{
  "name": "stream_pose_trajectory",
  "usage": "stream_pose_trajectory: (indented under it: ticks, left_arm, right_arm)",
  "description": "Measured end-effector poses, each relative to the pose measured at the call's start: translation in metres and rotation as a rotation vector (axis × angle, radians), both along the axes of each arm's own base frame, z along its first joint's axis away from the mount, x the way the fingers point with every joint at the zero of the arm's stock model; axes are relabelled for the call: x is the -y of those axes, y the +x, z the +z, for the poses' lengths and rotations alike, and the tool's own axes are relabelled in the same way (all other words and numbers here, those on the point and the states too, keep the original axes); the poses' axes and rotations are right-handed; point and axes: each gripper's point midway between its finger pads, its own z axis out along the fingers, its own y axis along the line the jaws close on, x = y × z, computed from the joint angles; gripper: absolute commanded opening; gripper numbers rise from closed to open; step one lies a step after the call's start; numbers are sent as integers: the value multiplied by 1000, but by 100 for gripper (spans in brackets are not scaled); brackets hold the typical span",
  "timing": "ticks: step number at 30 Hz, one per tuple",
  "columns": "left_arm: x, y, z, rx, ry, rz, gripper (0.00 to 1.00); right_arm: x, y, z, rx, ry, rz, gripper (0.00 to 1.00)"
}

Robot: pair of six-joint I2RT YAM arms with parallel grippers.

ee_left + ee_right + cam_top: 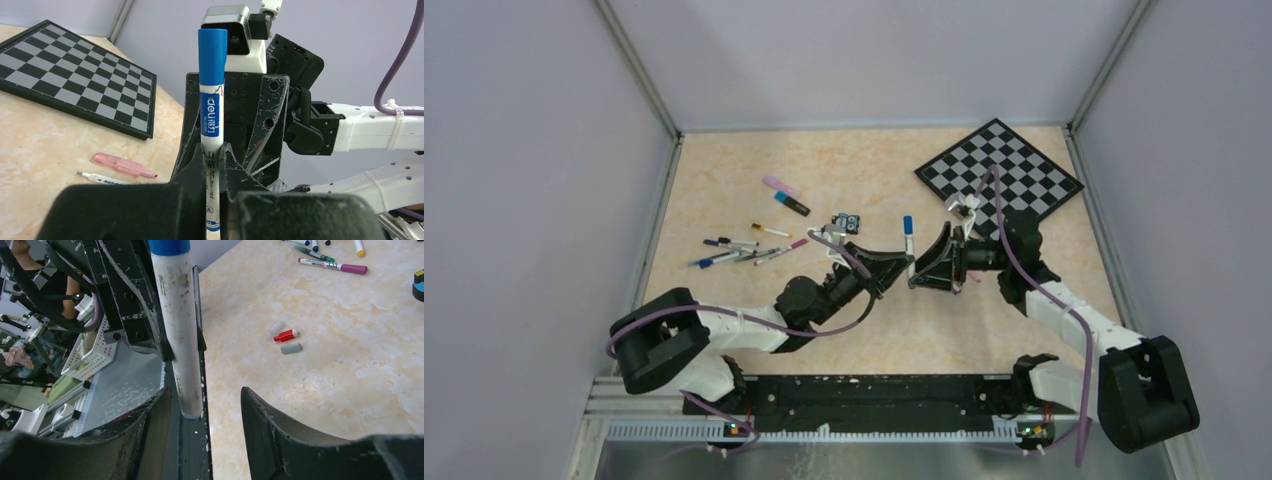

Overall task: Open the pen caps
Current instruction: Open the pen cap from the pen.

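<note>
My left gripper (213, 150) is shut on the white body of a whiteboard marker (210, 120) held at a slant above the table, its blue cap (212, 50) on the far end. In the top view the left gripper (894, 272) and right gripper (927, 268) meet at this marker (909, 250). My right gripper (205, 407) is open around the marker's lower end (182, 355), which lies close to one finger (157, 415), with a clear gap to the other. Three loose caps lie on the table: red (285, 335), grey (291, 348) and a pale one (275, 328).
A chessboard (999, 170) lies at the back right. Several pens (739, 250) lie in a cluster at the left, with a pink marker (779, 186), a blue-black marker (792, 204) and a small toy block (849, 222) behind. A pink pen (122, 165) lies near the chessboard.
</note>
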Motion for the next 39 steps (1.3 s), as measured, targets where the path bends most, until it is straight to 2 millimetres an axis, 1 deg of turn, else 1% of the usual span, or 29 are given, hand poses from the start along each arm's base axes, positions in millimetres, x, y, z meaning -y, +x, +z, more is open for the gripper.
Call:
stream_pose_trajectory:
  ticks: [1,3,5,6,7,8,9,13,17,18,23,25,27,30,33,36,39]
  left_arm:
    - [1,0,0,0,1,1,0]
    - [3,0,0,1,0,2,0]
    - [4,0,2,5,-3,5,0]
    - [5,0,2,7,-3,7,0]
    - [5,2,1,12,4,19,1]
    - [5,3,-1,9,8,25,3]
    - [5,4,-1,4,2,27,8]
    - [5,6,-1,13,7,40,47]
    - [2,4,4,47,24,54,92]
    - [-2,4,8,53,30,62,98]
    - [-31,5,43,97,38,101,99]
    - [-39,11,50,86,62,112,99]
    - [-43,19,53,68,91,105,99]
    - [-45,31,47,7,137,65,99]
    - [-42,38,32,-67,180,23,97]
    - [-33,35,18,-119,212,-31,93]
    - [-24,32,8,-148,233,-78,85]
  right_arm:
    - [-1,0,1,1,3,0,48]
    - [-2,-1,3,0,8,4,40]
    - [-4,-2,2,-5,10,11,23]
    - [-5,-3,2,-11,11,17,10]
    - [-5,-4,2,-13,12,22,0]
    - [-6,-6,3,-9,15,31,0]
    - [-6,-5,3,-6,16,32,0]
    - [-6,-5,1,16,9,35,0]
    - [-5,-3,-4,45,-31,48,0]
    - [-5,-3,-4,57,-40,55,0]
    - [-3,-7,-12,86,-72,111,0]
    - [-2,-10,-19,77,-81,132,0]
    - [-1,-14,-26,56,-91,149,0]
    - [0,-18,-33,34,-99,166,0]
    - [1,-21,-35,27,-102,177,0]
    - [2,-22,-36,27,-103,180,0]
    - [2,-23,-37,18,-104,185,0]
